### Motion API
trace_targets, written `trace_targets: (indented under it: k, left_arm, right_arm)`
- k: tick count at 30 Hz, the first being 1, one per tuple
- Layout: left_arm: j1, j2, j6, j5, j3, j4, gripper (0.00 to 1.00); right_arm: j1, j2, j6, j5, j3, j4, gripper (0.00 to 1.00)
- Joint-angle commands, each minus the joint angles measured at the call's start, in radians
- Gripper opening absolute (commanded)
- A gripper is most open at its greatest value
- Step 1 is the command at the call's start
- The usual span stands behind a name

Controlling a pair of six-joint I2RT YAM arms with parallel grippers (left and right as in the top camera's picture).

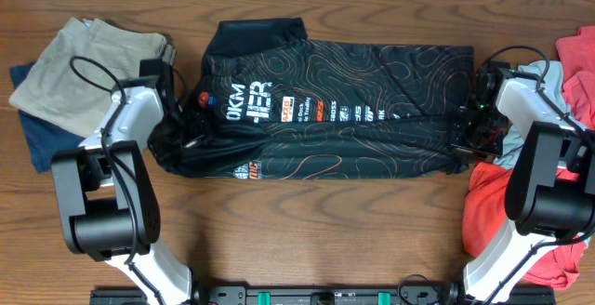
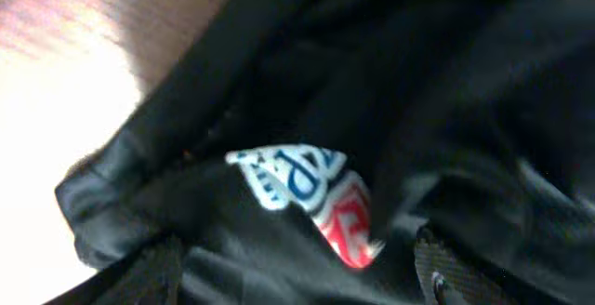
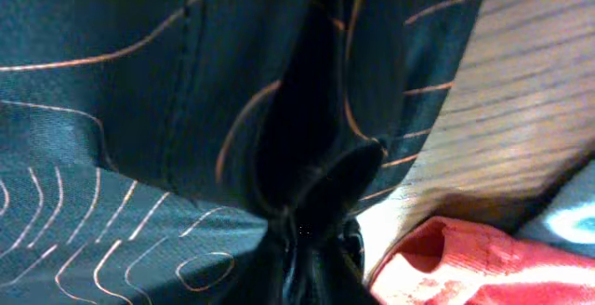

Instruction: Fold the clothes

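A black jersey (image 1: pixel 344 110) with orange contour lines and sponsor logos lies spread across the middle of the table. My left gripper (image 1: pixel 183 130) is at its bunched left edge. In the left wrist view the fingers (image 2: pixel 297 282) stand apart with black jersey cloth (image 2: pixel 446 82) and a blue-and-red logo patch (image 2: pixel 311 193) between them. My right gripper (image 1: pixel 463 136) is at the jersey's right edge. In the right wrist view it (image 3: pixel 307 249) is shut on a gathered fold of the jersey (image 3: pixel 112 110).
A khaki garment (image 1: pixel 88 59) lies on a navy one (image 1: pixel 42 133) at the far left. Red clothes (image 1: pixel 502 212) and a light grey-blue piece (image 1: pixel 548 77) are piled at the right, and the red cloth (image 3: pixel 465 268) shows beside the right gripper.
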Motion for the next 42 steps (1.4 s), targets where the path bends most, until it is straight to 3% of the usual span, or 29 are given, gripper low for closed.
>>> trace_targets:
  k: [1,7,12,15,27,34,37,40,42]
  left_arm:
    - [0.002,0.011,-0.016,-0.013,-0.064,0.065,0.81]
    - [0.002,0.011,-0.016,-0.012,-0.149,0.141,0.78]
    - [0.003,0.011,-0.016,-0.013,-0.154,0.082,0.37]
    - [0.003,0.011,-0.018,-0.013,-0.155,0.019,0.30]
    - [0.018,0.011,-0.128,-0.117,-0.161,-0.156,0.29]
    - [0.017,-0.003,-0.100,-0.103,-0.156,-0.171,0.42]
    - [0.017,-0.030,-0.066,-0.090,-0.133,-0.180,0.45]
    - [0.017,-0.081,-0.050,-0.090,-0.103,-0.177,0.50]
    - [0.017,-0.130,-0.029,-0.090,-0.075,-0.159,0.58]
  right_arm:
    - [0.002,0.003,-0.005,0.011,-0.021,0.013,0.02]
    - [-0.001,0.003,-0.005,0.027,-0.021,0.006,0.01]
    - [-0.005,0.003,-0.005,0.067,-0.020,-0.002,0.01]
    - [-0.005,0.003,-0.004,0.084,-0.020,-0.016,0.01]
    - [-0.015,0.003,0.014,0.153,-0.020,-0.063,0.01]
    - [-0.015,0.000,0.037,0.125,-0.005,-0.067,0.03]
    - [-0.015,-0.008,0.037,0.095,0.025,-0.068,0.10]
    - [-0.015,-0.021,0.036,0.081,0.069,-0.068,0.39]
    - [-0.015,-0.030,0.036,0.081,0.113,-0.071,0.45]
